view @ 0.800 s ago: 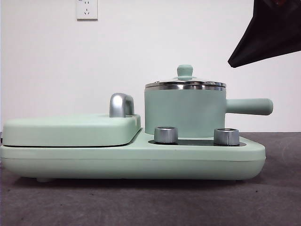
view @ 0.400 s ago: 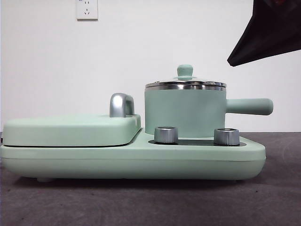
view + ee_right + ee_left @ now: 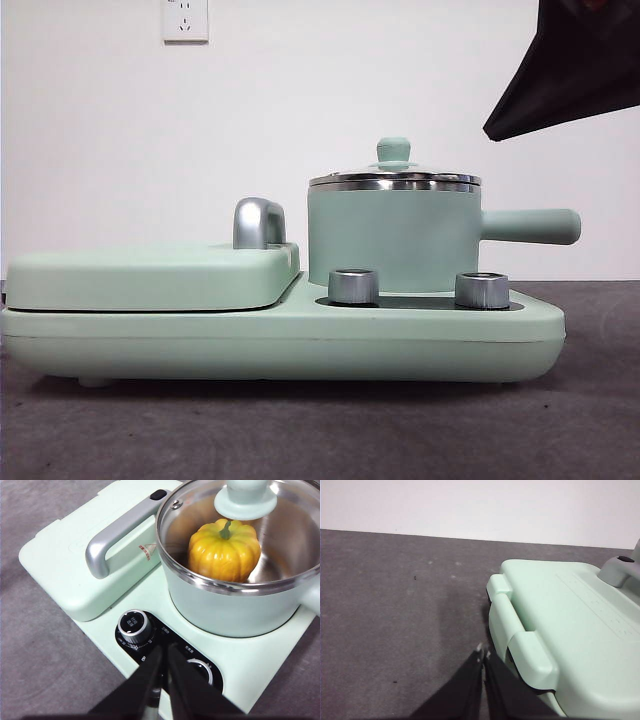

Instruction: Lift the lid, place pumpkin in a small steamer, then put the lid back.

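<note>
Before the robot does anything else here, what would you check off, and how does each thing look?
1. Pumpkin inside the small steamer: ok.
2. Lid seated on the steamer's rim: ok.
3. Steamer upright on the appliance base: ok.
4. Right gripper holding nothing, jaws shut, above the knobs: ok.
5. Left gripper holding nothing, jaws shut, beside the flat cover: ok.

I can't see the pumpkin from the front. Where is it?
In the right wrist view, the pumpkin sits inside the steamer, under the glass lid, beside the flat cover's handle.
</note>
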Action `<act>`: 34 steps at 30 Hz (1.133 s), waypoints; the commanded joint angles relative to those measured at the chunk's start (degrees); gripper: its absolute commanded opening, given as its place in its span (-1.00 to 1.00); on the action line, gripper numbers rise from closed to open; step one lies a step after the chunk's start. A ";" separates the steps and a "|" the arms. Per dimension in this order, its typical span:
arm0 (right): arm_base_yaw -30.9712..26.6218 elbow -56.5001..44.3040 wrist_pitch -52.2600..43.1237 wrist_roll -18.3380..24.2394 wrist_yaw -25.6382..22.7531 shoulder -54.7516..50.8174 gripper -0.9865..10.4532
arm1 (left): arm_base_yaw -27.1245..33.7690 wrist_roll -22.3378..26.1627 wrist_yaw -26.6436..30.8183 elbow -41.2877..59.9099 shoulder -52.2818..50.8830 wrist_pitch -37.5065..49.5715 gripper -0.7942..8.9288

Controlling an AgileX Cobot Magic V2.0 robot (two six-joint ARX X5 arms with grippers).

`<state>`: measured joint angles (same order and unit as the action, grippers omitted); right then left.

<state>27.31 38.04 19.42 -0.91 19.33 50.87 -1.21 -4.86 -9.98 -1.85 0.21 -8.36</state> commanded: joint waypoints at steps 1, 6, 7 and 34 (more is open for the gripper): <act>0.33 0.31 -0.74 -0.26 -0.44 0.15 -0.79 | 0.07 0.98 0.13 1.14 -0.02 0.63 -0.82; 0.00 0.24 -0.57 4.37 -3.17 -3.30 -0.79 | 0.07 0.96 0.13 1.14 -0.02 0.63 -0.82; -0.17 0.02 -0.48 5.53 -4.24 -3.93 -0.79 | 0.07 0.96 0.13 1.14 -0.02 0.63 -0.82; -21.53 -28.20 -7.87 5.81 -15.65 -40.81 -0.79 | 0.07 0.98 0.11 1.14 -0.02 0.63 -0.82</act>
<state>5.76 10.09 12.45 5.10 3.92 10.70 -1.21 -4.45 -9.98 -1.85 0.21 -8.36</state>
